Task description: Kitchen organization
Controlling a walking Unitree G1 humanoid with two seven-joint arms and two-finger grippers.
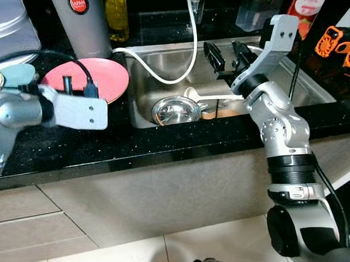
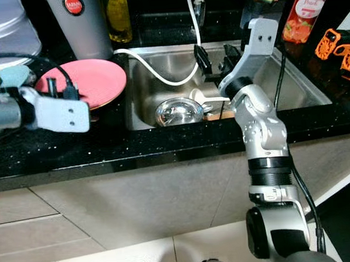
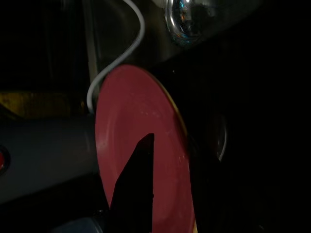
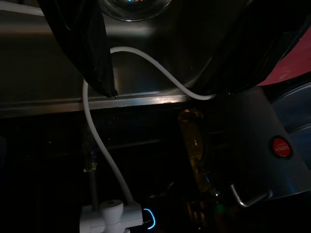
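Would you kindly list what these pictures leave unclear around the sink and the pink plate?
- Left gripper: the left wrist view shows one dark finger over the pink plate; open or shut is unclear.
- Utensils under the right gripper in the sink: partly hidden by the arm in the eye views.
- Yellow bottle: cut off by the top edge.

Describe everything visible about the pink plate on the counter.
The pink plate is round, smooth and shallow, with a thin yellowish rim edge seen in the left wrist view. It lies flat on the black speckled counter, just left of the steel sink and in front of a grey canister. It looks empty. The left gripper hangs over its near-left part; whether it touches cannot be told.
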